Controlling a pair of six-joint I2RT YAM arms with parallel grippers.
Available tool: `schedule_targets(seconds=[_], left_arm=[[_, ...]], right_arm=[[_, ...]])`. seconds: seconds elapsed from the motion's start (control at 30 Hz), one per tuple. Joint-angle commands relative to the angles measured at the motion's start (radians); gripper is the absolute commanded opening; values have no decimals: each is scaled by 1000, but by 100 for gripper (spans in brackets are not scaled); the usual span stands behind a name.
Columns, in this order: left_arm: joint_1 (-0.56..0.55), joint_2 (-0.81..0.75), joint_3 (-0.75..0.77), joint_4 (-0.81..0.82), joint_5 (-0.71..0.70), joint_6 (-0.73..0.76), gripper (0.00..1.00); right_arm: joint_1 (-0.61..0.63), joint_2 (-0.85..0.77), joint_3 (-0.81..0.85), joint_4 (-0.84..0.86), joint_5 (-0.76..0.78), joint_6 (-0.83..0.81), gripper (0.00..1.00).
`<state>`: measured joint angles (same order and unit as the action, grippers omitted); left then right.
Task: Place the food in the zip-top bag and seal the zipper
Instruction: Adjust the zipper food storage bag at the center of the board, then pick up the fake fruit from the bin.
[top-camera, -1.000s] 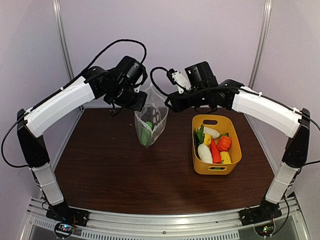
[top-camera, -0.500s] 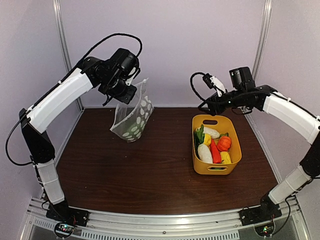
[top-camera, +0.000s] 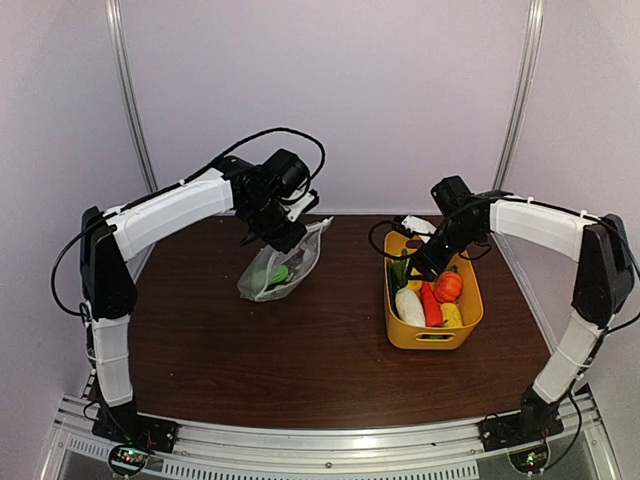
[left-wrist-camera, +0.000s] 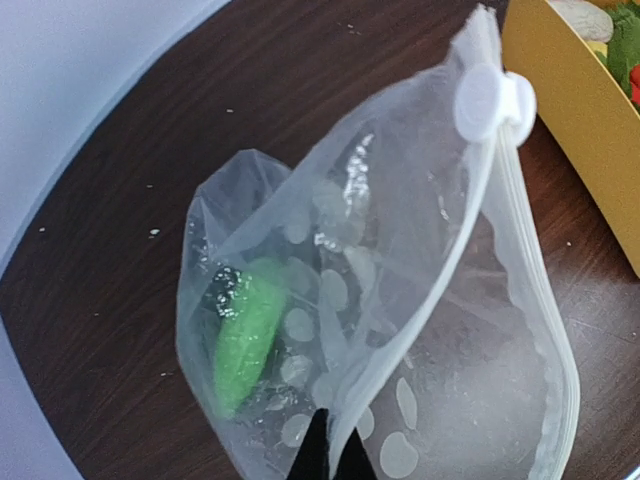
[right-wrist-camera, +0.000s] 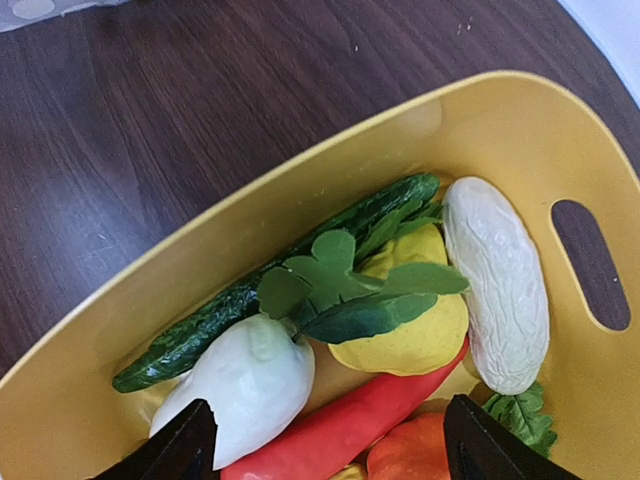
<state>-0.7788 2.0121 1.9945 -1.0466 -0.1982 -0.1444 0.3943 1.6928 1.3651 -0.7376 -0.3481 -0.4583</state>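
Note:
The clear dotted zip-top bag (top-camera: 283, 268) rests on the table at centre left, mouth open, with one green food piece (left-wrist-camera: 245, 330) inside. My left gripper (top-camera: 296, 236) is shut on the bag's mouth edge (left-wrist-camera: 333, 455). The zipper strip (left-wrist-camera: 505, 215) runs up to its white slider tab (left-wrist-camera: 490, 100). My right gripper (top-camera: 418, 264) is open and empty, low over the yellow basket (top-camera: 470, 325). Below and beyond its fingers (right-wrist-camera: 330, 445) lie a white radish (right-wrist-camera: 235, 385), a red chili (right-wrist-camera: 345, 430), a yellow piece (right-wrist-camera: 410, 335), a dark green cucumber (right-wrist-camera: 250, 295) and a white bumpy piece (right-wrist-camera: 497, 280).
The yellow basket's wall (right-wrist-camera: 200, 240) stands at the right of the brown table (top-camera: 300, 360), with an orange piece (top-camera: 448, 286) and other food in it. Pale walls and metal posts (top-camera: 128, 110) close the back and sides.
My left arm has brought the bag down from the air onto the table. My right arm has swung away from the bag and dropped over the basket.

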Motion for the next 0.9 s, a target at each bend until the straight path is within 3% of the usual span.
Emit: schedule_targets(seconds=[0.0,0.13,0.3,0.4,0.6,0.87], left_arm=[[2,-17,-51,109,215,-11,0],[3,-43,-122,170,285,-33,0],[11,-78,-148,200,324,-46,0],[29,-127,-191,257,373,-68,0],[49,-203,-278,339,421,-80,0],[58,-219,-303,347,422,-82,0]], right_arm=[[-5,27,-6,-14,41,-55,82],[-7,51,-13,57,114,-49,81],[-39,158,76,3,87,-66,62],[-51,208,109,-17,78,-77,57],[-54,277,167,-57,38,-89,60],[-54,377,230,-119,-4,-77,73]])
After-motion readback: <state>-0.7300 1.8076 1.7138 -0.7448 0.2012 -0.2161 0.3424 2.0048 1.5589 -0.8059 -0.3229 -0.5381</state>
